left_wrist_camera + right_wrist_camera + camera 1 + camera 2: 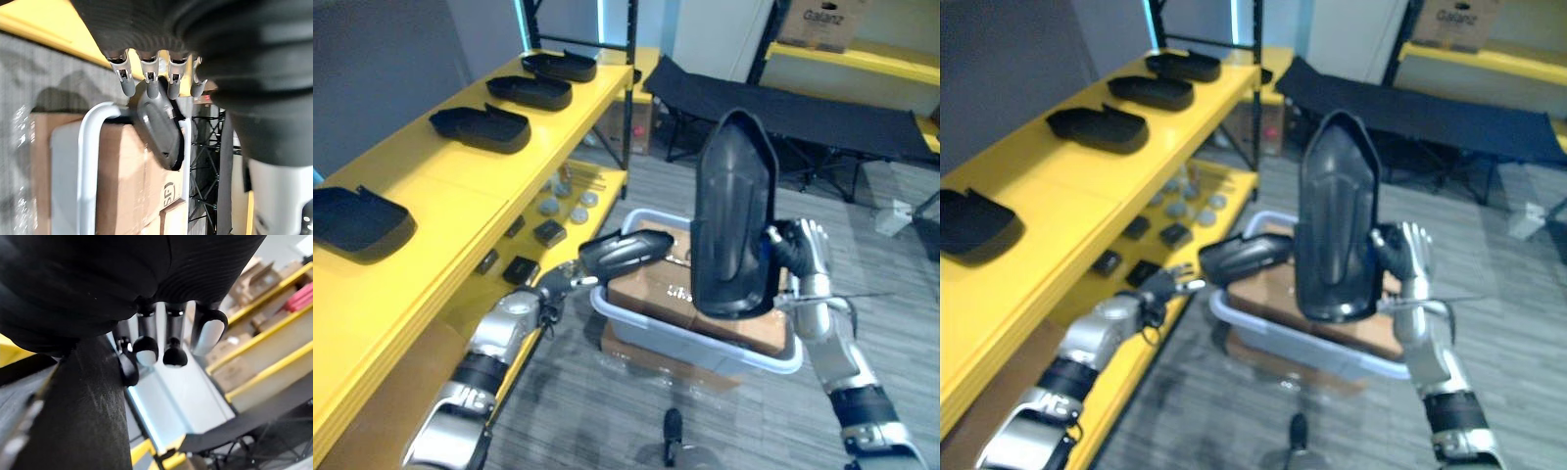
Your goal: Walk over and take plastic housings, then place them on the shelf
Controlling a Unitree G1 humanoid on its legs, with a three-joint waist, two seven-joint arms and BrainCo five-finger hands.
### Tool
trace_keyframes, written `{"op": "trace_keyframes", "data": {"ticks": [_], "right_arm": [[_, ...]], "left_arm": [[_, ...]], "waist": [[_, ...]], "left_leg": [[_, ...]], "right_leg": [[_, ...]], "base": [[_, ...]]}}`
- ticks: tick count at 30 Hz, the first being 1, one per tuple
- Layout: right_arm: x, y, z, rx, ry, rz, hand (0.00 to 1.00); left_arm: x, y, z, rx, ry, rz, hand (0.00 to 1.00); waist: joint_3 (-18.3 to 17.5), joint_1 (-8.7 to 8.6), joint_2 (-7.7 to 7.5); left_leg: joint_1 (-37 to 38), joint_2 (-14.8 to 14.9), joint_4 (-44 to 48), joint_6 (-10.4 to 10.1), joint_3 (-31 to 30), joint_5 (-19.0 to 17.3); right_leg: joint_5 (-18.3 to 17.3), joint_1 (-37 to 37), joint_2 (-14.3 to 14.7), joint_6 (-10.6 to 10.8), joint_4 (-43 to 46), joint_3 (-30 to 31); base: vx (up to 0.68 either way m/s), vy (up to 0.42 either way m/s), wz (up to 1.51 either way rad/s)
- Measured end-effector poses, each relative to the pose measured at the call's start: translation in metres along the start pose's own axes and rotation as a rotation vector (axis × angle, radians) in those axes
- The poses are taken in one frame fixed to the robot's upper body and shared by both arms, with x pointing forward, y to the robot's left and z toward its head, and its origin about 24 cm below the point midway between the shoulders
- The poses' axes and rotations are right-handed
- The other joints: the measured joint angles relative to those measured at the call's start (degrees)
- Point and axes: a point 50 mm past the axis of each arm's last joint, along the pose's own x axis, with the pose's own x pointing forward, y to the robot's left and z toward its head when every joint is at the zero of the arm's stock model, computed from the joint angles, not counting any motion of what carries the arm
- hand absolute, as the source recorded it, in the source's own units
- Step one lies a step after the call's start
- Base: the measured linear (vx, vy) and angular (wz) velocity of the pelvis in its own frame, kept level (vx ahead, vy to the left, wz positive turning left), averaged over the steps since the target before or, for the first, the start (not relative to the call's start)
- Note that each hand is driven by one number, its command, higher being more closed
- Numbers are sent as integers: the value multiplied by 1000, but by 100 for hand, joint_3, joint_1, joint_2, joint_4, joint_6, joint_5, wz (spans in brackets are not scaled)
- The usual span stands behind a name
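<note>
My right hand (797, 251) is shut on a large black plastic housing (734, 215) and holds it upright over the grey bin; its fingers (146, 348) curl against the housing's edge (83, 406). My left hand (562, 282) is open by a smaller black housing (622, 252), lying flat over the bin's left rim, with the fingers (149, 81) close to its near end (161, 125). To the left runs the yellow shelf (460, 186), and several black housings lie along its top, the nearest (357, 220) and another (481, 127) further back.
A grey bin (705, 350) with cardboard boxes (651, 286) sits on the floor in front of me. Small dark and round parts (548, 232) lie on the lower shelf level. A black folding cot (803, 108) stands behind, with a yellow rack (862, 59) at far right.
</note>
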Motion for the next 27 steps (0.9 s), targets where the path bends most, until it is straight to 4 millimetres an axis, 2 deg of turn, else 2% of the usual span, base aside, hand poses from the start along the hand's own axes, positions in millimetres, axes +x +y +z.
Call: {"op": "trace_keyframes", "data": {"ticks": [6,10,19,27], "right_arm": [[-22,27,-7,-13,36,147,100],[-37,51,-13,-15,77,253,100],[-50,72,-11,-21,81,336,100],[-57,81,-12,-40,77,385,100]], "left_arm": [[5,-15,-25,-59,104,-16,0],[2,-11,-52,-91,188,32,0],[2,-10,-57,-110,200,44,0],[6,-25,-54,-186,154,-19,0]], "waist": [[0,-5,0],[-2,-12,3],[13,-15,26],[72,-23,120]], "left_leg": [[-20,29,-35,-7,-142,-4],[167,28,-204,-8,-112,4],[299,-9,-332,16,-138,30],[372,-7,-510,-2,-146,122]], "right_leg": [[54,-2,9,22,2,-150],[54,87,15,25,-1,-181],[30,192,-29,57,-9,-290],[-22,198,-27,102,-9,-318]], "base": [[66,-2,10],[66,9,-2],[10,10,3],[0,0,0]]}}
